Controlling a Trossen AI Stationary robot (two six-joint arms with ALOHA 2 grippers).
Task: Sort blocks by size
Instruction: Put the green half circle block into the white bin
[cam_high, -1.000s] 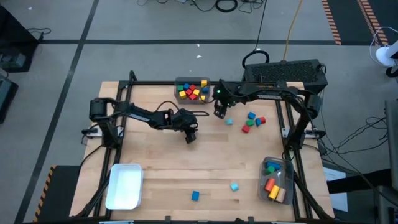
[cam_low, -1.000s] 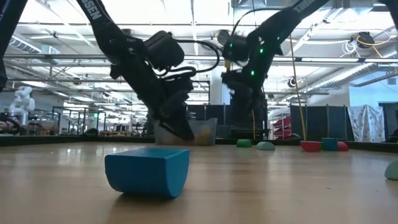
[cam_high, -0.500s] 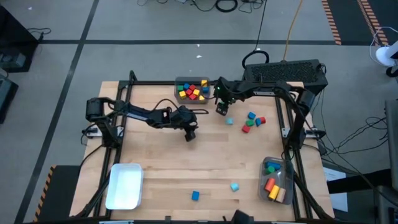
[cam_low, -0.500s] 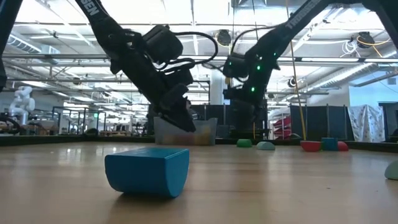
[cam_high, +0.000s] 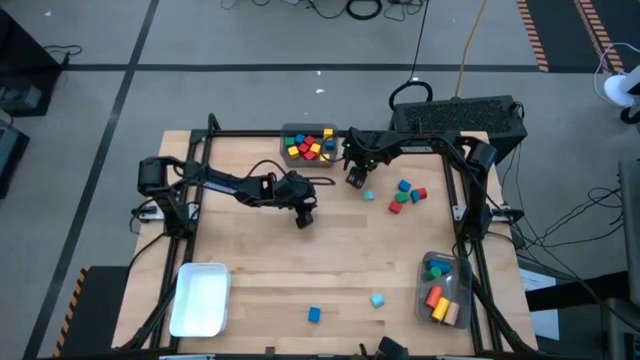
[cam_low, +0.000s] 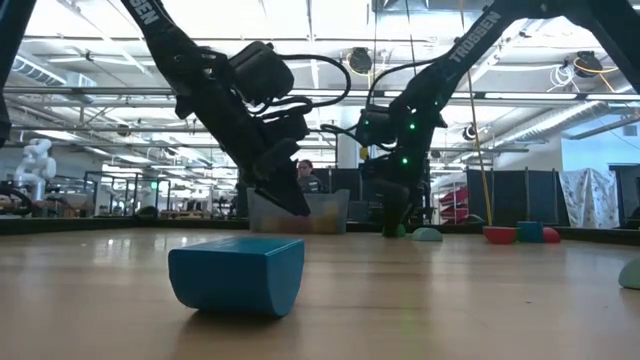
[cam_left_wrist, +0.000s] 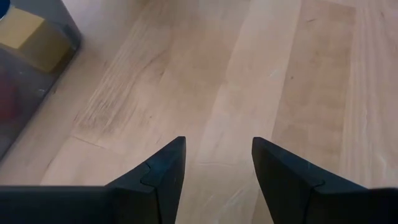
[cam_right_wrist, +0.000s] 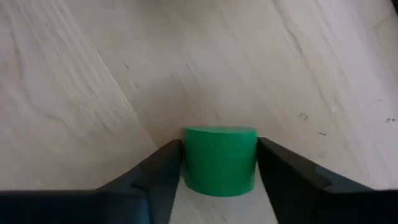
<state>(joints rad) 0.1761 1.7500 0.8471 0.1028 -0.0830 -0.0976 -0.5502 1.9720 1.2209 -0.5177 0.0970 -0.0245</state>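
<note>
My right gripper (cam_right_wrist: 219, 148) is down at the table beside the far grey bin (cam_high: 310, 143), closing on a small green block (cam_right_wrist: 219, 158); in the high view the gripper (cam_high: 355, 180) hides that block. Loose blocks lie close by: a cyan one (cam_high: 368, 195) and a blue, red and green cluster (cam_high: 406, 194). My left gripper (cam_high: 305, 218) hangs open over bare wood (cam_left_wrist: 216, 146) at mid-table, holding nothing. A blue block (cam_high: 314, 314) and a cyan block (cam_high: 377, 299) rest near the front edge. My right gripper has the green block's two opposite sides (cam_right_wrist: 186, 163) between its two fingers. The fingers come steeply from above, pointing down. The block sits flat on the table, upright, top face showing.
The far grey bin holds several red, yellow and blue blocks. A clear bin (cam_high: 443, 290) at the near right holds longer orange, yellow and tan pieces. A white tray (cam_high: 200, 298) sits at the near left. A person shows in the room beyond the table (cam_low: 304, 176).
My right gripper has come down from above the table until its fingers stand at the tabletop around the green block, tipping more steeply downward as it sank.
</note>
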